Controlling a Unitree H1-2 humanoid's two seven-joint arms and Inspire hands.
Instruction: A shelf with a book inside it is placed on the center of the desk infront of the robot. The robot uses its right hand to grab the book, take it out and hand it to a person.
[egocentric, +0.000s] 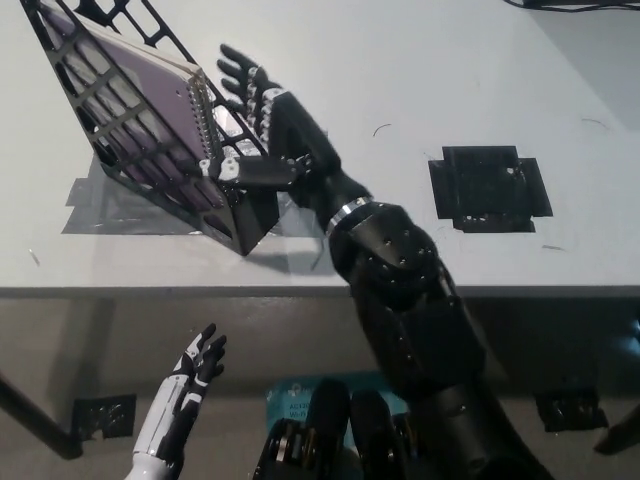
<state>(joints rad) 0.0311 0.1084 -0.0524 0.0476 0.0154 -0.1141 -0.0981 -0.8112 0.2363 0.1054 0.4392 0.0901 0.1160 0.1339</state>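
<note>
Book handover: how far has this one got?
Done: the right hand has reached the shelf, fingers spread at its open side. In hand: no grip yet; the book sits inside. Left: grasp, pull out, hand over. The left hand is just off the desk's near edge.

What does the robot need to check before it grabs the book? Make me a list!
1. Book in the shelf: ok. The spiral book sits inside the black shelf.
2. Right hand near the book: ok. The black right hand is at the shelf's open side, by the spiral edge.
3. Right hand ready to grab: ok. It is open, fingers spread, holding nothing.
4. Firm hold on the book: not ok. The fingers are not closed around it yet.
5. Left hand out of the way: ok. The white left hand rests just off the desk's near edge.
6. Person ready to take the book: cannot tell. Nobody shows in the head view.
</note>
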